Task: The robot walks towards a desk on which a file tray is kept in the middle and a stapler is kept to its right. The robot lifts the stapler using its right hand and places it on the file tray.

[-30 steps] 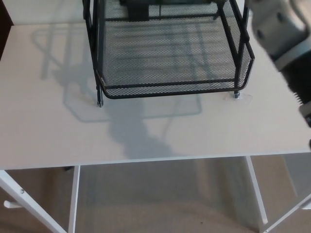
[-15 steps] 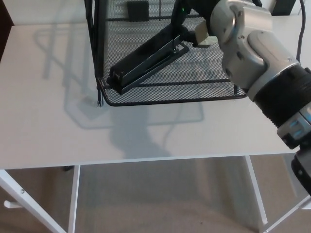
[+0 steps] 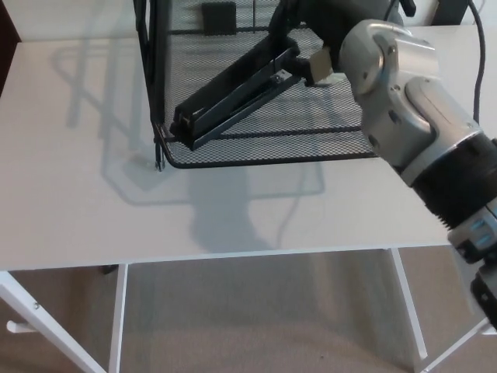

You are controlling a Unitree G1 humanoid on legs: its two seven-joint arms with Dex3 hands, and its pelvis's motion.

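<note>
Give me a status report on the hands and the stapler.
Left hand not in view. Right hand shut on stapler, at its rear end. Stapler diagonal inside file tray, nose toward front-left corner. Nothing blocking.

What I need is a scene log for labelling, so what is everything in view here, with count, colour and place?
desk: 1, white, fills most of the view
file tray: 1, black mesh, on the desk, upper middle
stapler: 1, black, slantwise in the file tray, one end at its front left corner
small block: 1, black, at the back of the file tray; what it is I cannot tell
desk legs: several, white, below the desk's front edge
floor: beige, beneath the desk
right arm: 1, grey and black, reaching in from the right
right hand: 1, black, at the stapler's far end; grip unclear
left hand: not in view
</note>
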